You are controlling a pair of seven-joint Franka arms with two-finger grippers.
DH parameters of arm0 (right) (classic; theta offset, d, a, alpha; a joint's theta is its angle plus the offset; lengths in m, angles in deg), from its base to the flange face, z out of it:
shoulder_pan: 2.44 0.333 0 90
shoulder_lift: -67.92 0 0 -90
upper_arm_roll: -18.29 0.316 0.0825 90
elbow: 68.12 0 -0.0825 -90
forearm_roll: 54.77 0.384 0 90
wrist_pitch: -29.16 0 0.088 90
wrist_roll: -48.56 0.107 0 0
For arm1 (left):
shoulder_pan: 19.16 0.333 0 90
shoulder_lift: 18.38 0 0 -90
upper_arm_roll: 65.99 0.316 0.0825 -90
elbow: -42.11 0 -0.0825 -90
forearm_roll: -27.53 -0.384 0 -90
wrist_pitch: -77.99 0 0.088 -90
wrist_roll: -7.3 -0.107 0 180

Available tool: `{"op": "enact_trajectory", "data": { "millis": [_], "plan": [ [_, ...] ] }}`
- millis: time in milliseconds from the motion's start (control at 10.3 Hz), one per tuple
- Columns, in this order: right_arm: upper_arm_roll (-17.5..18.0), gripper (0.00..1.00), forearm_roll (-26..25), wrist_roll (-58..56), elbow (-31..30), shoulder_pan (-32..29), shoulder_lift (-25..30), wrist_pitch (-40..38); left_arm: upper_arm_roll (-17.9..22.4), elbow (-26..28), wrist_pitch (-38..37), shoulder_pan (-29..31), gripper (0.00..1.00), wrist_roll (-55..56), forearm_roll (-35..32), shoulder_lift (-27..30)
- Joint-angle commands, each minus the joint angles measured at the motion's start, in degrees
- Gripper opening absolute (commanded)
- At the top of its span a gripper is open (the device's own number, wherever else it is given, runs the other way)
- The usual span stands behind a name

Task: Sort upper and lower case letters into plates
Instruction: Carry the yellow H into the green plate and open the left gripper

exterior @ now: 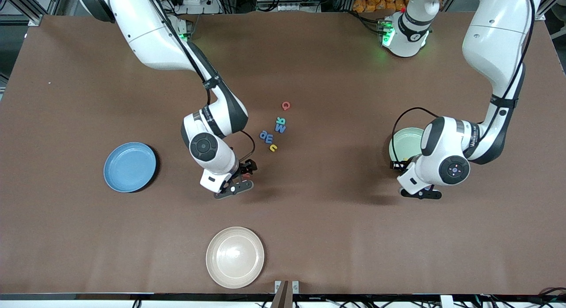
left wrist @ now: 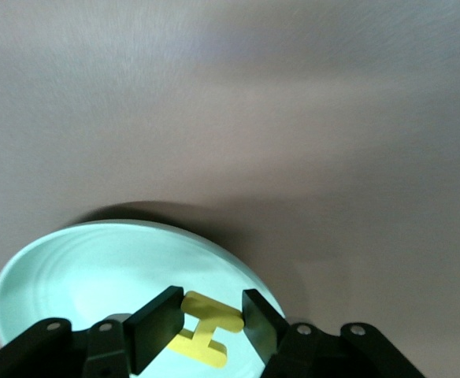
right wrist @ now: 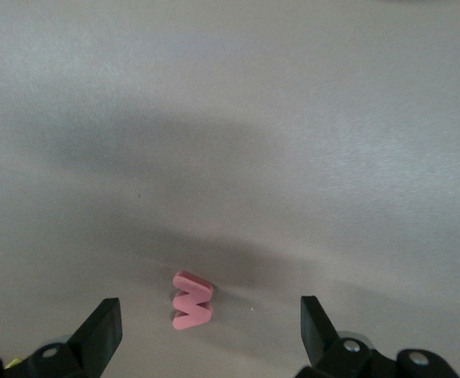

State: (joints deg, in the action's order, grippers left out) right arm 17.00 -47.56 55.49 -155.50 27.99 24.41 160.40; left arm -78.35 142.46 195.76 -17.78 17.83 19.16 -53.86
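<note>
Left gripper point(left wrist: 206, 331) hovered over mint plate point(left wrist: 72, 268), jaws closed on yellow H point(left wrist: 206, 335), presumably poised to drop it there. Right gripper point(right wrist: 210, 331) hung low above table point(exterior: 309, 219), jaws spread wide, empty; pink W point(right wrist: 192, 301) lay on table between its fingers, likely next pick. Other letters point(exterior: 276, 129) clustered nearby; blue plate point(exterior: 130, 167) apart.

Three plates point(exterior: 130, 167) and eight foam letters point(exterior: 280, 124) show.
</note>
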Motion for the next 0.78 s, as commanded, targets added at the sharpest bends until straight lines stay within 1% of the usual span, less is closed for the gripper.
{"op": "enact_trajectory", "data": {
  "millis": [0, 97, 292, 389, 487, 584, 681],
  "plan": [
    [-0.38, 1.0, 0.0, 1.33, 1.42, 1.12, -2.19, 2.16, -0.64, 6.44, 4.31, 0.99, 0.22, 0.1, 0.03, 2.87],
    [-0.47, 1.0, -0.17, 2.46, 1.16, 1.56, -2.46, 2.53, -0.64, 6.18, 4.31, 0.99, 0.99, 0.54, 0.11, 2.88],
    [-0.64, 1.0, -0.7, 4.14, -0.59, 2.43, -2.2, 2.36, -0.64, 5.92, 4.14, 0.9, 1.0, 0.89, 0.11, 3.05],
    [-0.73, 1.0, -0.7, 4.32, -1.64, 2.7, -2.11, 2.44, -0.73, 5.74, 3.79, 0.55, 1.0, 3.07, 0.37, 3.31],
    [-1.17, 1.0, -0.96, 4.41, -2.35, 2.71, -2.02, 2.53, -1.43, 4.61, 3.61, 0.29, 1.0, 6.31, 0.46, 3.4],
    [-1.17, 1.0, -1.49, 4.49, -3.14, 2.71, -1.76, 2.53, -2.65, 3.03, 1.78, 0.11, 1.0, 8.17, 0.64, 3.58],
    [-1.26, 1.0, -1.76, 4.5, -3.76, 2.79, -1.5, 2.53, -3.1, 0.14, -1.8, -0.59, 1.0, 10.28, 0.64, 3.49]
  ]
}}
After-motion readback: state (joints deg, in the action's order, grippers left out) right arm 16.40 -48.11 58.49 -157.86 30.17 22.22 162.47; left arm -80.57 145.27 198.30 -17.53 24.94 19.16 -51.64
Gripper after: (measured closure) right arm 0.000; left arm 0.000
